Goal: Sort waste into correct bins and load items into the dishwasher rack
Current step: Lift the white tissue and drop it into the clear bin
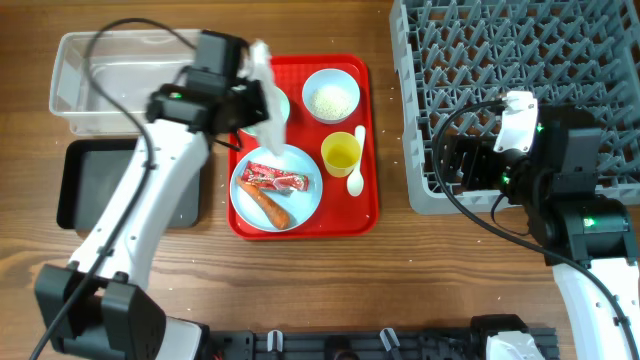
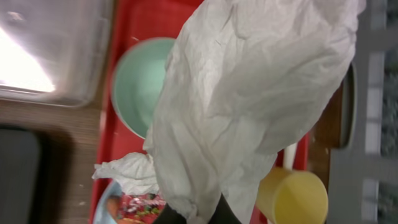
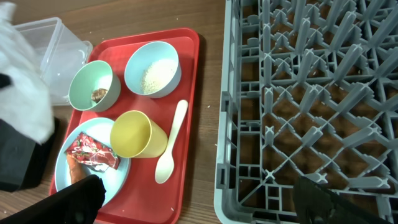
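My left gripper [image 1: 258, 92] is shut on the crumpled white napkin [image 2: 249, 106] and holds it above the red tray's far left corner, over a pale green bowl [image 3: 94, 87] holding a brown scrap [image 3: 98, 94]. The blue plate [image 1: 300, 205] carries the red-and-white wrapper [image 1: 275, 178] and the carrot stick [image 1: 266, 206]. A bowl of rice [image 1: 331, 98], the yellow cup [image 1: 340, 153] and the white spoon [image 1: 357, 168] sit on the tray's right side. My right gripper [image 3: 202, 199] is open and empty at the left front edge of the grey rack [image 1: 520, 80].
The clear tub [image 1: 100, 85] stands at the far left, with the black tray [image 1: 85, 185] in front of it. The red serving tray [image 1: 365, 215] lies between them and the rack. Bare wood table runs along the front.
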`<action>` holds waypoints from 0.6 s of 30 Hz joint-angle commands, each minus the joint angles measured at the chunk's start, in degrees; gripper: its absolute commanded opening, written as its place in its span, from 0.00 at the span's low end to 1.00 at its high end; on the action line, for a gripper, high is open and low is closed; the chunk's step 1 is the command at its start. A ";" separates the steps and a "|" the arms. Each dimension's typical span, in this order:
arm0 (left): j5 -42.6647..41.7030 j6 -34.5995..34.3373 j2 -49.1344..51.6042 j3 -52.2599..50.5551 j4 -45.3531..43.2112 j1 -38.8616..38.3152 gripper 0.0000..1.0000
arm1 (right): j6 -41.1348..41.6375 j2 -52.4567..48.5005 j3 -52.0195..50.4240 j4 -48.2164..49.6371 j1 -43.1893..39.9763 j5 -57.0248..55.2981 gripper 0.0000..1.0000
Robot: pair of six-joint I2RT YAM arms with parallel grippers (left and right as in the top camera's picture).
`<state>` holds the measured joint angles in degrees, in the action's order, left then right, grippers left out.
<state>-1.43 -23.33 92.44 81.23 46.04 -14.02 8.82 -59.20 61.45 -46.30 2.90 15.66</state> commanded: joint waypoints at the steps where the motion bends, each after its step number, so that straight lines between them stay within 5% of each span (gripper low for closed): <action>1: 5.14 -2.67 -0.83 0.44 -4.00 7.45 0.04 | 0.37 -0.61 1.07 0.00 -0.20 1.18 1.00; 11: 9.49 -2.64 7.13 0.44 -27.15 20.90 0.05 | 1.92 -3.85 1.07 -1.01 -0.20 1.18 1.00; 13: 9.46 -2.67 10.82 0.44 -30.42 21.59 0.24 | 2.47 -4.87 1.07 -1.16 -0.20 1.20 1.00; 15: 9.46 -2.67 14.60 0.44 -33.14 21.77 0.72 | 3.58 -5.88 1.07 -1.36 -0.20 1.20 1.00; 16: 9.46 -2.67 16.31 0.44 -34.03 21.77 0.88 | 3.61 -6.45 1.07 -1.44 -0.20 1.22 1.00; 17: 9.44 -2.67 17.49 0.44 -34.51 21.77 1.00 | 3.63 -6.91 1.07 -1.66 -0.20 1.22 1.00; 18: 9.46 -2.64 17.99 0.44 -34.73 21.77 1.00 | 3.61 -7.17 1.07 -1.90 -0.20 1.20 1.00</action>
<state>7.51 -25.74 108.09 81.38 12.60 7.57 11.16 -65.30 61.45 -47.79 2.90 16.10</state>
